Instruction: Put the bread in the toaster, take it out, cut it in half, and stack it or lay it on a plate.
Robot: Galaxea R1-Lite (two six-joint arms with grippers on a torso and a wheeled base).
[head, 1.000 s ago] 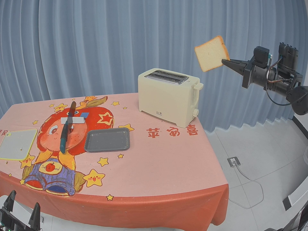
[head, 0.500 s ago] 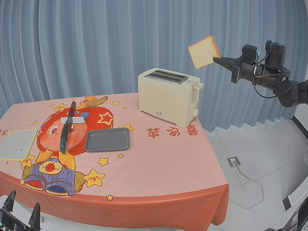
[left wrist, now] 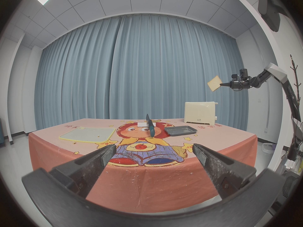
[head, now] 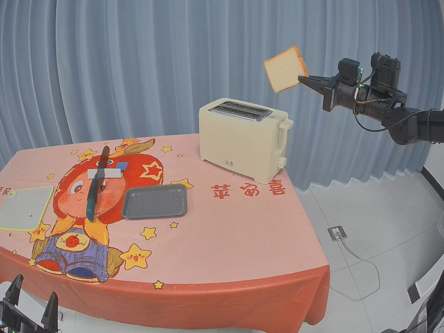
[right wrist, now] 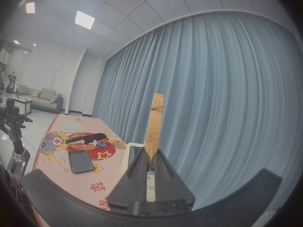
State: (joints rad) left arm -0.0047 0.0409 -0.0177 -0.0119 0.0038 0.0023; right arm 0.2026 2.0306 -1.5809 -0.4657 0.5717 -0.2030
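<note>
Head view: the right gripper [head: 303, 78] holds the bread [head: 284, 69] aloft, above the toaster [head: 243, 137] and off its right end. Left wrist view: the left gripper [left wrist: 154, 158] hangs low before the table [left wrist: 227, 139], fingers wide apart. Right wrist view: the right fingers are clamped on the slice's lower edge, bread upright and edge-on.

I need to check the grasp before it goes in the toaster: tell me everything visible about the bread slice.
The bread slice is one whole, square, pale piece with a tan crust, apparently untoasted. It hangs tilted on edge in the air, high over the lever end of the toaster, touching only the right gripper, which is shut on its lower corner.
</note>
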